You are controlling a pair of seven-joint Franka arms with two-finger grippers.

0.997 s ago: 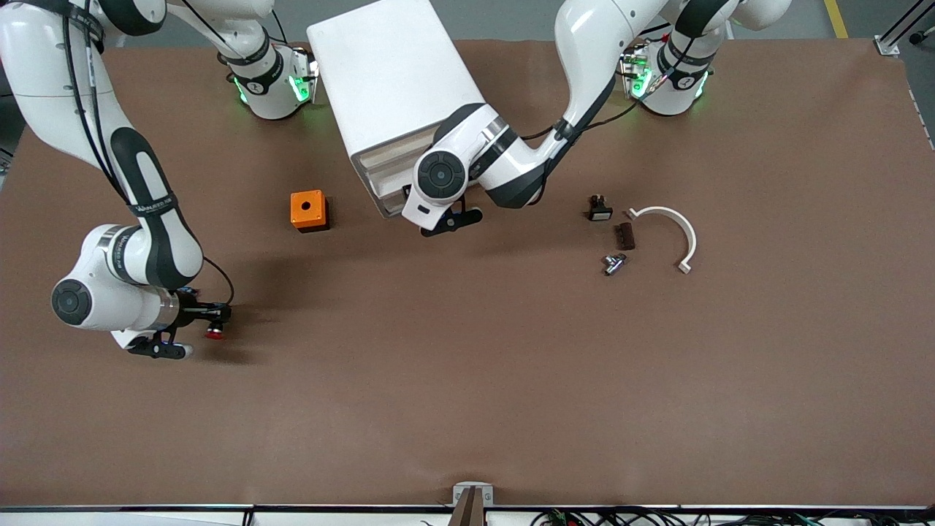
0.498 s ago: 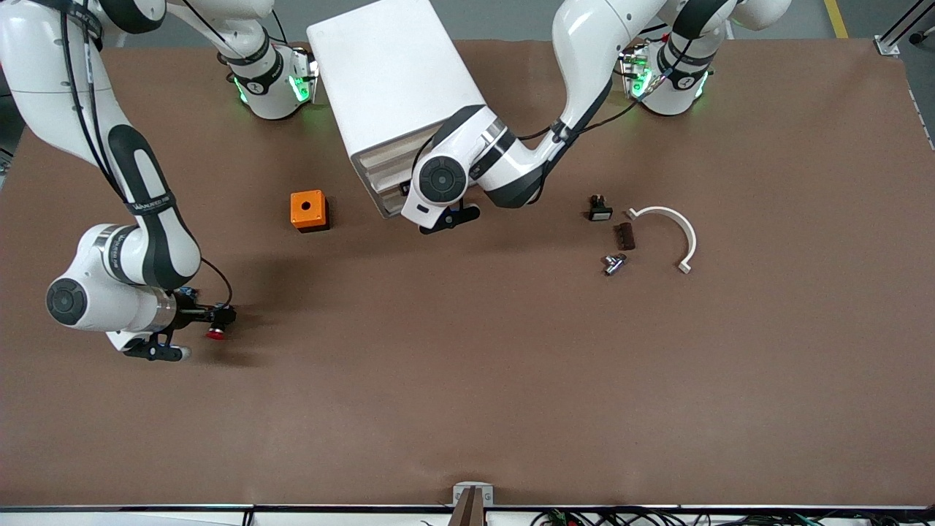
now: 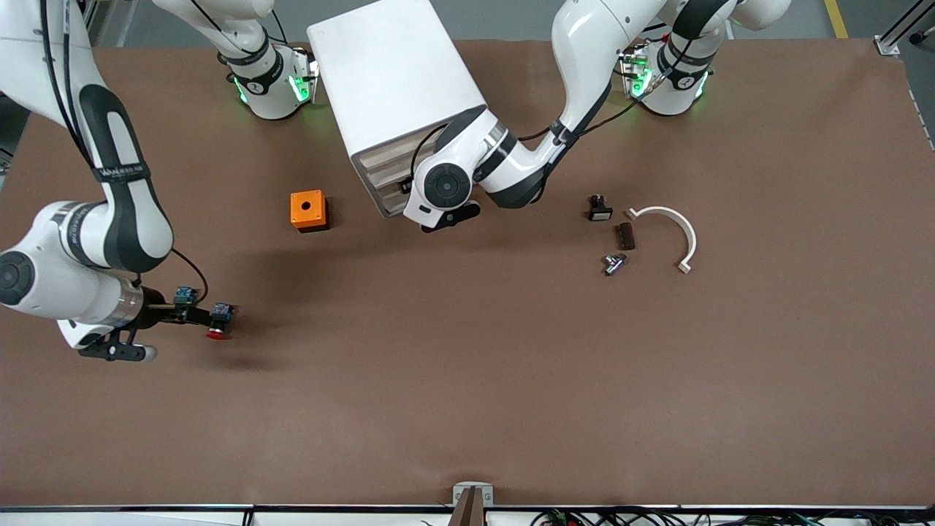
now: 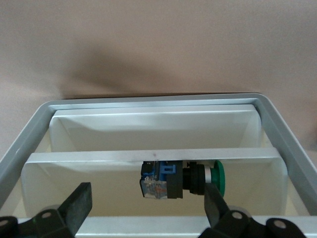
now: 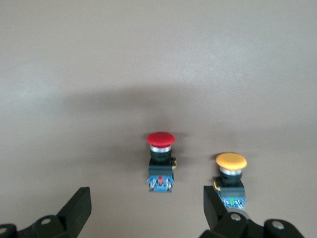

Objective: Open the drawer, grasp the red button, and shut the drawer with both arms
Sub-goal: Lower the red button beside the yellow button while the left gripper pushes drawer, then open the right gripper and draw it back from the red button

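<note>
Near the button (image 5: 160, 161) on the table, the right gripper (image 5: 143, 210) stands open; left gripper (image 4: 146, 208) open at the cabinet (image 3: 394, 88).

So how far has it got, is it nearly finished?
Nearly. The red button already lies out on the table beside a yellow-capped one, and the right claw hangs open over it, holding nothing. The left claw, open too, is at the front of the white cabinet, facing the drawers. Left to do: shutting the drawer fully.
</note>
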